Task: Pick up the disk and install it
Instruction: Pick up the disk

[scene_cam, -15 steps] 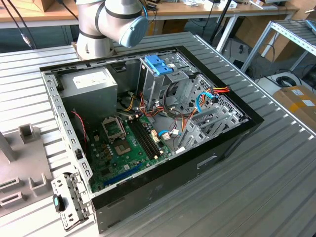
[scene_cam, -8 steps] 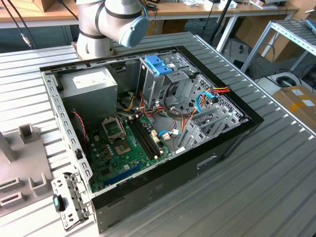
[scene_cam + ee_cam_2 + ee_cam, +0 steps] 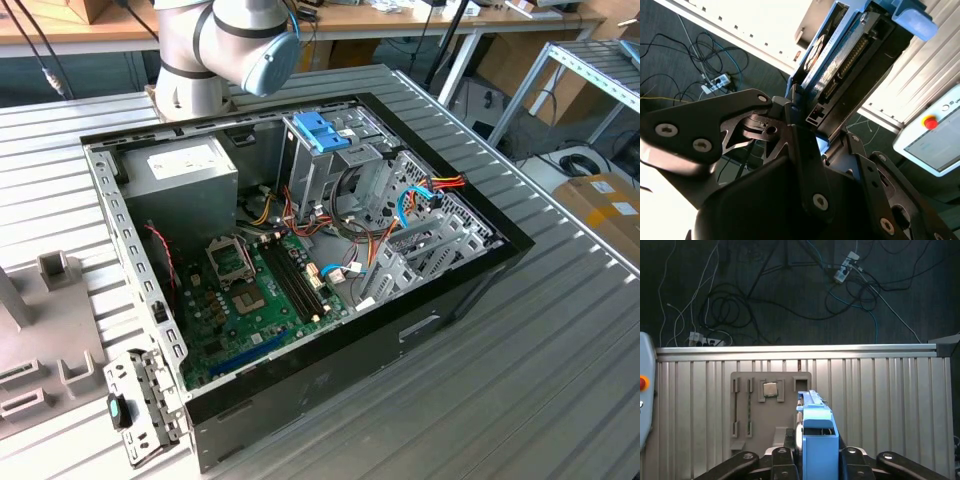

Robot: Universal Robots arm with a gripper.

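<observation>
In both wrist views my gripper (image 3: 815,462) is shut on the disk (image 3: 816,432), which stands on edge between the dark fingers (image 3: 747,460). The second wrist view shows the disk (image 3: 850,55) from the side: dark body, connector row, and bright blue carrier rails, held by the gripper (image 3: 802,125) at its lower end. It hangs in the air above the ribbed metal table (image 3: 880,405). In the exterior view the open computer case (image 3: 300,250) lies on the table, with a metal drive cage (image 3: 340,170) at its far side.
A blue latch (image 3: 322,130) tops the drive cage. A grey power-supply box (image 3: 185,185) and a green motherboard (image 3: 250,300) fill the case. A grey fixture plate (image 3: 747,405) carrying a small chip (image 3: 771,389) lies below the disk. Cables cover the floor (image 3: 765,295). The arm's base (image 3: 200,60) stands behind the case.
</observation>
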